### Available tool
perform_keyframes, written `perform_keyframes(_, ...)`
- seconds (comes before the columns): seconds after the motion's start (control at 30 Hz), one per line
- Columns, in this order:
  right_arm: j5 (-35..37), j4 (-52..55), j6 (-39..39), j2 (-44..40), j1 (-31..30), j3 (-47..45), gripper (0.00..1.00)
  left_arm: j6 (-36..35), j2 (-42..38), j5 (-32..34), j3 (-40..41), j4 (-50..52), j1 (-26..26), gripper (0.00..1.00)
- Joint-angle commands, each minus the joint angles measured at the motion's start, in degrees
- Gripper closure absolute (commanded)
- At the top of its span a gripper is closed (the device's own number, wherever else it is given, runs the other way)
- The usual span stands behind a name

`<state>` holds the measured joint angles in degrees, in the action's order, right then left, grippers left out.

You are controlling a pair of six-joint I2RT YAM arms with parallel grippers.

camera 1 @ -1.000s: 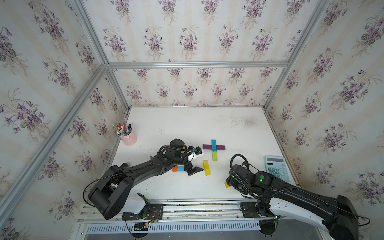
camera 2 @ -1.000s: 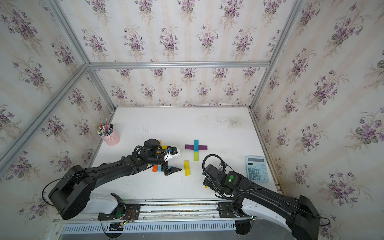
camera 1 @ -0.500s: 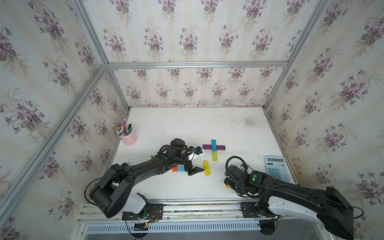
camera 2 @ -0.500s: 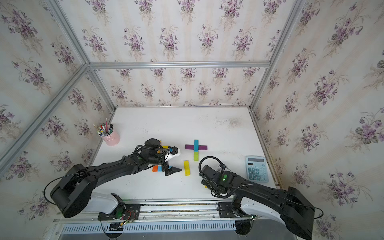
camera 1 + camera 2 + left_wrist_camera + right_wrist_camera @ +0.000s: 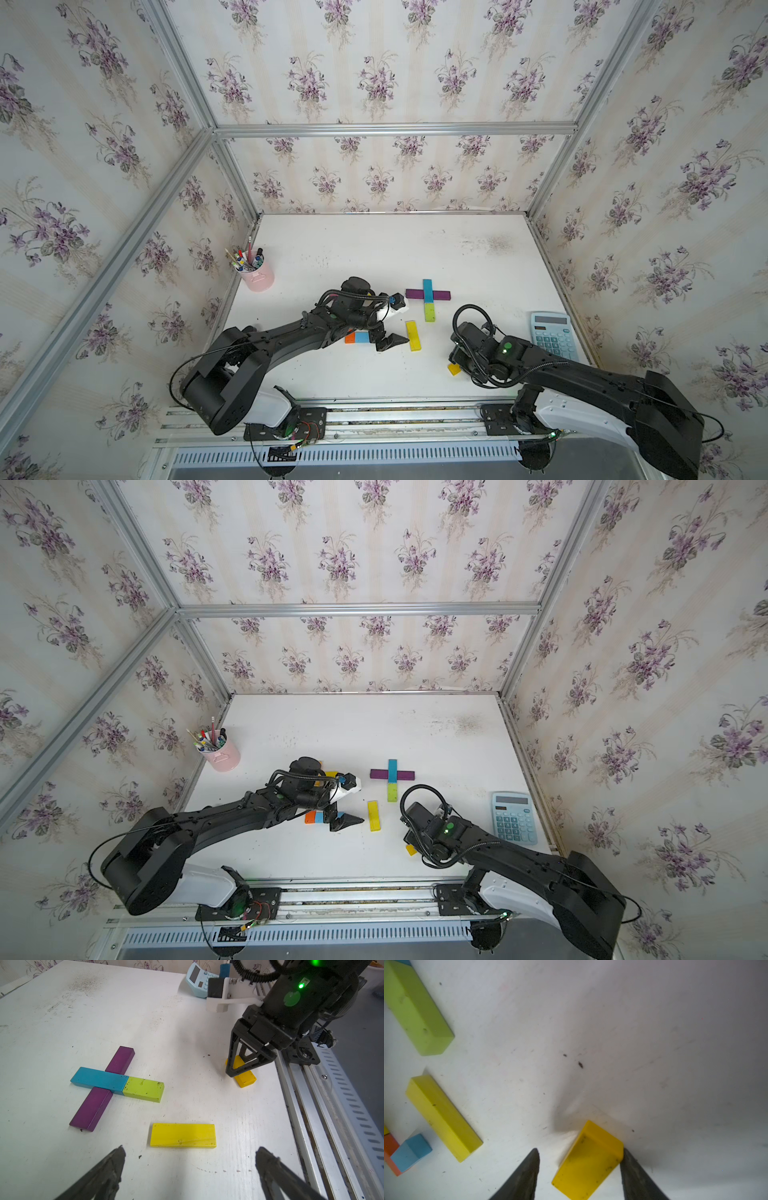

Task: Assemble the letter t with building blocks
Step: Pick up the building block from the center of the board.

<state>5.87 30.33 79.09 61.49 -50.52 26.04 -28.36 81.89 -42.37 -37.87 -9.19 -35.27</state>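
Near the front edge of the bench (image 5: 374, 249) the right claw (image 5: 580, 1149) straddles a short yellow block (image 5: 591, 1163), not yet clenched, likely fetching it for the unfinished letter t (image 5: 428, 296) at mid-bench, while the left claw (image 5: 190, 1148) hangs released beside a long yellow block (image 5: 182, 1135).

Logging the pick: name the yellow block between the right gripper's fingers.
The short yellow block, the stubby deeper-yellow one; the long yellow block lies apart, ungripped.

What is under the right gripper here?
A short yellow block on the table, between the open fingers of the right gripper. In both top views the right arm covers all but its corner.
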Motion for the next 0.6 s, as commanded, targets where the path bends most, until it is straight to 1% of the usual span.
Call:
perform_keyframes(0.0, -0.96, -1.58, -2.77, 2.89, 0.51, 1.55, 0.39, -0.09, 0.2, -1.01, -0.53, 0.04, 0.02, 0.0)
perform_keyframes(0.1, -2.27, -1.54, -4.09, 5.9, 0.52, 2.79, 0.43, -0.36, 0.63, -0.79, -0.71, 0.42, 0.01, 0.0)
perform_keyframes(0.2, -2.77, -1.92, -4.29, 6.46, 0.52, 2.49, 0.47, -0.38, 0.85, -0.79, -1.03, 0.84, 0.02, 0.0)
perform_keyframes(0.3, -3.62, -1.17, -5.09, 6.19, 0.45, 2.7, 0.58, -0.38, 1.17, -0.89, -1.08, 0.84, 0.02, 0.0)
perform_keyframes(0.33, -4.05, -0.86, -5.38, 6.06, 0.38, 2.7, 0.6, -0.47, 1.22, -0.87, -1.19, 0.93, 0.02, 0.0)
perform_keyframes(0.57, -5.09, 1.22, -8.19, 7.96, -2.22, 4.12, 0.54, -0.73, 2.03, -0.7, -1.68, 1.78, 0.02, 0.0)
